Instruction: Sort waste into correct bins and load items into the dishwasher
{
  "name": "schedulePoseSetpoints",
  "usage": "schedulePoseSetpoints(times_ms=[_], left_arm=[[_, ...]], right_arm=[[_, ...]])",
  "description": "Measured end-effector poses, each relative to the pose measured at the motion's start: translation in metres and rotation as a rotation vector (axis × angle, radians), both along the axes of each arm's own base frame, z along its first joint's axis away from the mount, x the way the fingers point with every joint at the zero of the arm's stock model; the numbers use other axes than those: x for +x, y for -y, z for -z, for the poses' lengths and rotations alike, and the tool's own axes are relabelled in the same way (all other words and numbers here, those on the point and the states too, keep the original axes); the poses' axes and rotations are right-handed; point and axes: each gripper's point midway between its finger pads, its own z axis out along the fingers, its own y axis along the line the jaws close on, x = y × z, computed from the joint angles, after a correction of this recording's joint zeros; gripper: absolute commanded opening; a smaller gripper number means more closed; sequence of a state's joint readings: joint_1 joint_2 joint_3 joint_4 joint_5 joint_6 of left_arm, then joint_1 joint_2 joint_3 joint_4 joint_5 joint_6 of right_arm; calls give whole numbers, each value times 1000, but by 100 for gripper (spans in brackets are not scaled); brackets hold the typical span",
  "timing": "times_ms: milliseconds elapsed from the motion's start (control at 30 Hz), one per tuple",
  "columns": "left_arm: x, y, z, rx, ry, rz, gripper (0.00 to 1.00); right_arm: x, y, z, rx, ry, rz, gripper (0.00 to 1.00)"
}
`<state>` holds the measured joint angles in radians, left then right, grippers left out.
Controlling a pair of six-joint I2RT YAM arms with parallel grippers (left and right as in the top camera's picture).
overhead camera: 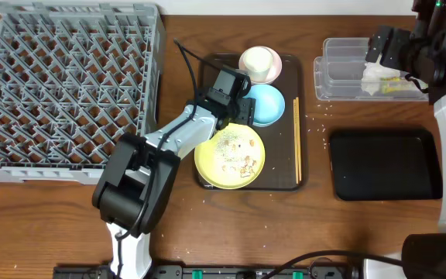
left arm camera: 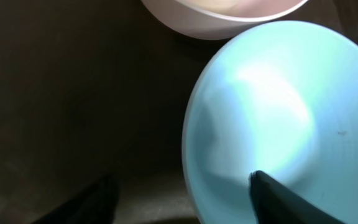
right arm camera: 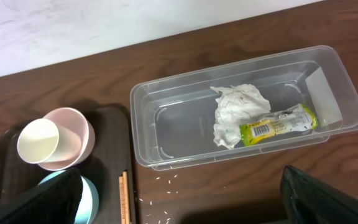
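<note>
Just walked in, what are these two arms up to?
They are clearing a meal tray. The left hand is down at the light blue bowl, fingers open either side of its rim, not gripping yet. The right hand hangs open and empty above the clear tub, which already holds the crumpled tissue and snack wrapper. The yellow plate with rice scraps, the white cup and the chopsticks sit on the brown tray; the grey dish rack has no dishes in it.

Overhead faces straight down; left wrist is close over the light blue bowl (left arm camera: 260, 112), also seen by right wrist.
</note>
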<state>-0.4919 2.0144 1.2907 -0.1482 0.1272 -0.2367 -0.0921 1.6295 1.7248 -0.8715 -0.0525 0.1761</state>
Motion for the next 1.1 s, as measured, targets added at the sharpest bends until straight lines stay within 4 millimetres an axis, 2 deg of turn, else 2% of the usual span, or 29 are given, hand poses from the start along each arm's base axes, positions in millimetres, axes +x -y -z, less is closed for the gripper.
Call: schedulePoseSetpoints(times_ms=[100,233,533,800,933,1100], left_arm=[[2,1,-1,-4,10,-3,52],[7,-5,-2,24,32,-27,47],[15,-42,2,184,70,-142,46],[27,-81,0,241,75,-238,48],[36,-101,-33,221,127,-293,61],[37,-104,-88,159,221,-310,63]], right_arm=[[0,0,0,0,0,0,99],[0,0,0,0,0,0,99],[0,0,0,0,0,0,99],[0,0,0,0,0,0,99],[0,0,0,0,-1,0,99],[0,0,0,0,-1,0,99]])
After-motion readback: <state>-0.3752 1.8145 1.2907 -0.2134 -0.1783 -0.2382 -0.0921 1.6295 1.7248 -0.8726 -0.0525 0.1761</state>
